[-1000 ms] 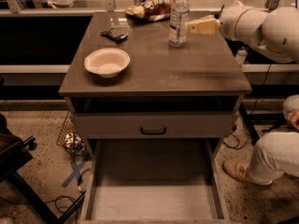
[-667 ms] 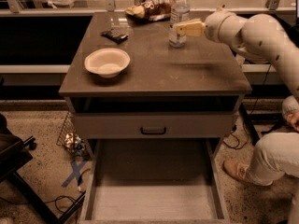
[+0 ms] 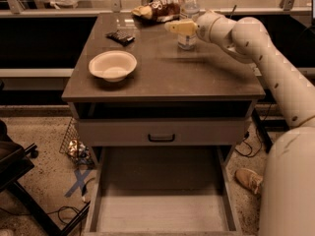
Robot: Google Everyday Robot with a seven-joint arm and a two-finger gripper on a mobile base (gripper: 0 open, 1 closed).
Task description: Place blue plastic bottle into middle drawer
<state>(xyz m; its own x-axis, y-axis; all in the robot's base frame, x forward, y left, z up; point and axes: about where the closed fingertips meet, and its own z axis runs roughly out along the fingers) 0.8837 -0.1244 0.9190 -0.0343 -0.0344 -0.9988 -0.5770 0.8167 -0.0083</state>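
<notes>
Bench (image 3: 197, 73): flat dark matte top, squared edges. Bowl (image 3: 112, 65) is my reference: round, shallow, pale, dull finish.

Blue plastic bottle (image 3: 190, 6): clear, slim cylinder with a white cap and a pale label band. It stands well to the right of the bowl and farther back on the bench. Long axis vertical, cap up.

Gripper (image 3: 173, 27): pale, smooth and tapered, on a rounded cream arm reaching in from the right. It sits right of the bowl and farther back, lying across the bottle's front at label height. I cannot tell whether the jaws are open or closed.

Since 0.7 s ago the gripper tip has travelled toward the bowl's side, from the bottle's right edge to past its left edge. The bottle has not shifted.

Middle drawer (image 3: 162, 211): pulled out, low and nearer than the bowl. Grey box, thin side walls, pale flat floor.
</notes>
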